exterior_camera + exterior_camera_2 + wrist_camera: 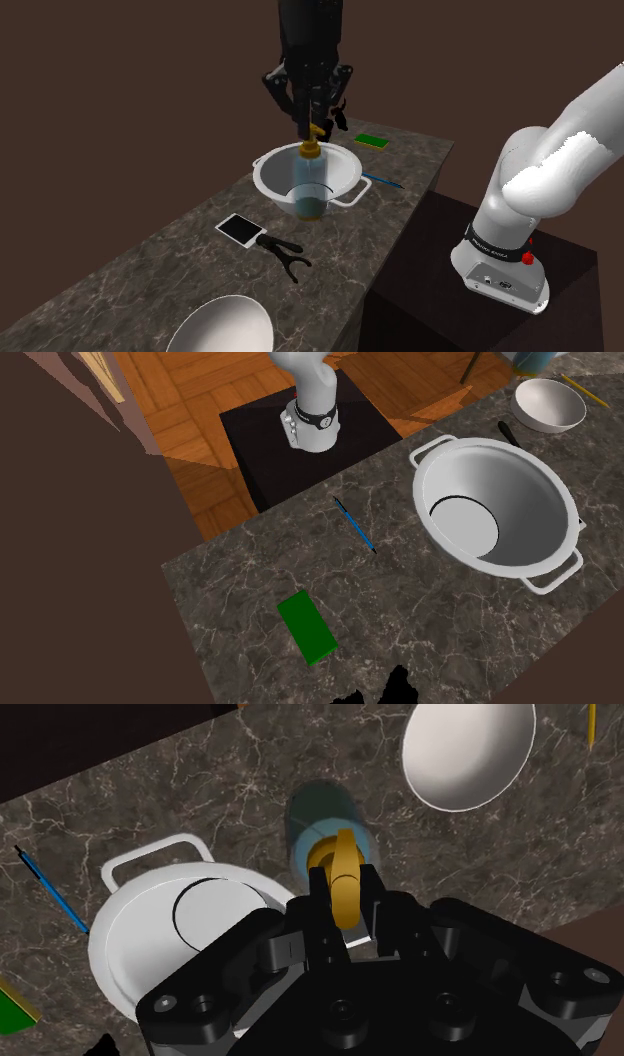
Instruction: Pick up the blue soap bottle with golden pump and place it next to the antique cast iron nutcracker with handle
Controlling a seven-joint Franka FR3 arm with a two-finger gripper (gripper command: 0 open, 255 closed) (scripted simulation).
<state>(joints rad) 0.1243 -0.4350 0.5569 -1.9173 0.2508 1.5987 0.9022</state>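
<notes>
My black gripper (316, 128) is shut on the golden pump (314, 136) of a translucent blue soap bottle (309, 187). The bottle hangs upright below the fingers, in front of the white pot (275, 165) in the shoulder view. In the wrist view the pump (341, 882) sits clasped in my gripper (344, 907), and the bottle body (322, 822) shows over bare counter between pot (150, 939) and white bowl (468, 754). The black nutcracker (283, 254) lies on the counter nearer the shoulder camera, apart from the bottle.
A white-framed black square (240, 229) lies beside the nutcracker. The white bowl (225, 325) stands at the near end of the dark marble counter (150, 280). A blue pen (383, 181) and a green flat block (371, 141) lie past the pot. The stand (480, 300) is at the right.
</notes>
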